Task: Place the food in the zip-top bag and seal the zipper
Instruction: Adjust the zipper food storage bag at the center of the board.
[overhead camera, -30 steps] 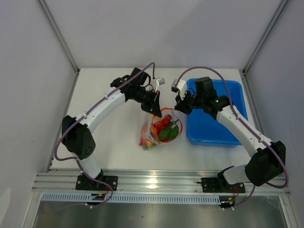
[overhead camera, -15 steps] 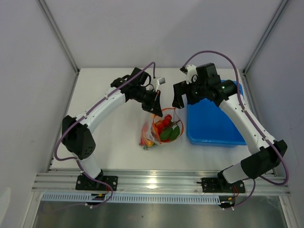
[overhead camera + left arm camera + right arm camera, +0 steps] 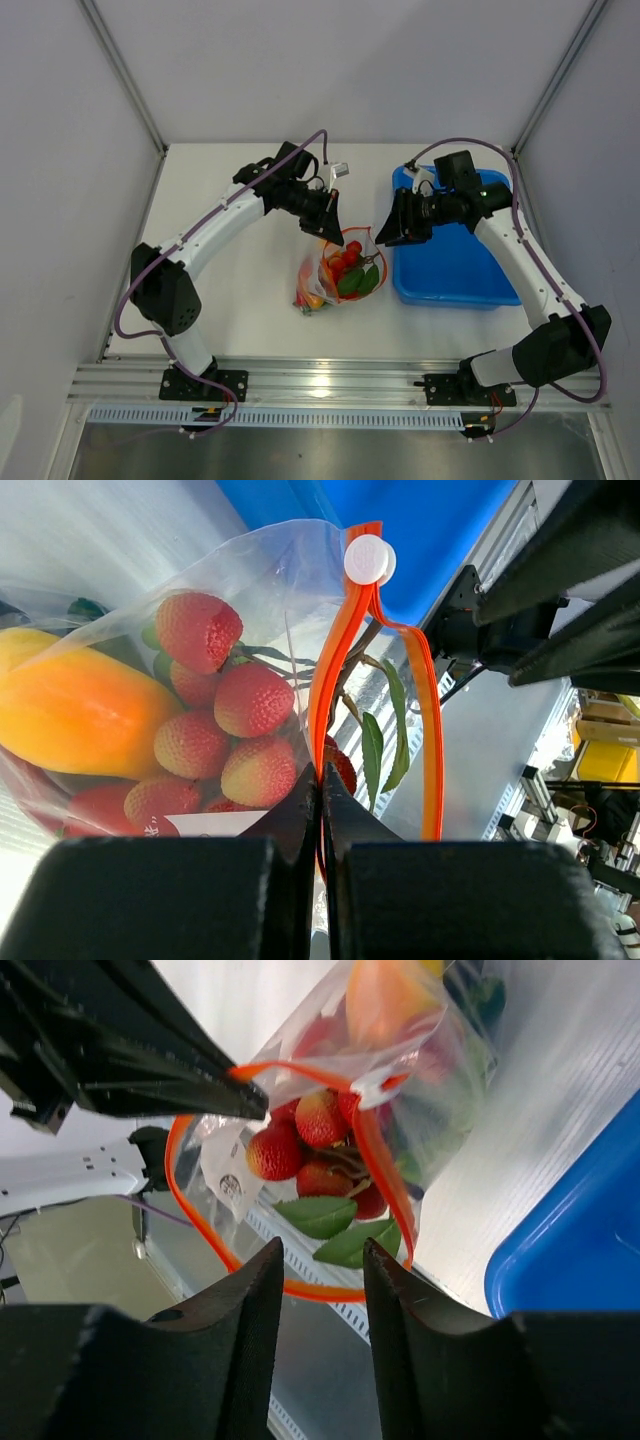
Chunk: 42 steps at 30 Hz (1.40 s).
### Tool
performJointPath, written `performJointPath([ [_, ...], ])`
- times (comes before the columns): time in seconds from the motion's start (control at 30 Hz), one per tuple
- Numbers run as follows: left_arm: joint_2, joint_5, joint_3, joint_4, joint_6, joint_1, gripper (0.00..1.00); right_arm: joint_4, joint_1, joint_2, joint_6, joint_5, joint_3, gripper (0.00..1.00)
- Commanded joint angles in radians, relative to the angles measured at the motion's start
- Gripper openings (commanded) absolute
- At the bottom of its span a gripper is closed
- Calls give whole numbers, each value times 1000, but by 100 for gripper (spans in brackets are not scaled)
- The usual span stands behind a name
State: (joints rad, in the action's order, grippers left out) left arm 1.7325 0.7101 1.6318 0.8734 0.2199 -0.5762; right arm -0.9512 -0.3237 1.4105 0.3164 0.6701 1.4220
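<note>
We see the zip-top bag lying on the white table, between the two arms and just left of the blue tub. Its mouth is raised and spread into a round loop. The food sits inside it. Through the clear plastic we make out a yellow-orange mango, a cluster of red bumpy fruits and a few green leaves. Some darker green pieces lie behind these, too hidden for us to name.

The left gripper reaches down at the far left side of the mouth. In its wrist view its jaws are pressed tight together on the zipper, pinching the orange-red strip on one side of the loop. From that pinch the strip runs away toward a white slider at the far end, then curves back along the other side, so the mouth stands unsealed.

The right gripper hangs at the right side of the mouth, over the gap between the bag and the tub. Its jaws stand partly apart, a narrow gap rather than a wide one, and nothing sits between them. Through that gap we look straight into the open loop, onto the red fruits, the leaves and a white label stuck inside the bag. We cannot tell whether its fingertips touch the rim.
</note>
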Motion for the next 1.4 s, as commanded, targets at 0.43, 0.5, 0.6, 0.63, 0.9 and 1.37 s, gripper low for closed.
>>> performJointPath([
  [0.43, -10, 25, 59, -5, -7, -5, 0, -98, -63, -71, 10, -84, -118, 47],
  [0.5, -7, 25, 59, -1, -10, -5, 0, -89, -63, -67, 13, -96, -139, 45],
  [0.6, -8, 25, 62, 3, -14, -7, 1, -54, -64, -61, 26, -98, -175, 42],
  [0.63, -10, 25, 60, 4, -16, -7, 1, -44, -66, -55, 27, -96, -182, 40],
  [0.9, -14, 26, 53, 7, -22, -5, 1, 23, -71, 27, 35, -112, -169, 22],
  [1.37, -163, 5, 26, -19, 6, -40, 0, -98, -195, -24, 141, 149, 57, 0],
])
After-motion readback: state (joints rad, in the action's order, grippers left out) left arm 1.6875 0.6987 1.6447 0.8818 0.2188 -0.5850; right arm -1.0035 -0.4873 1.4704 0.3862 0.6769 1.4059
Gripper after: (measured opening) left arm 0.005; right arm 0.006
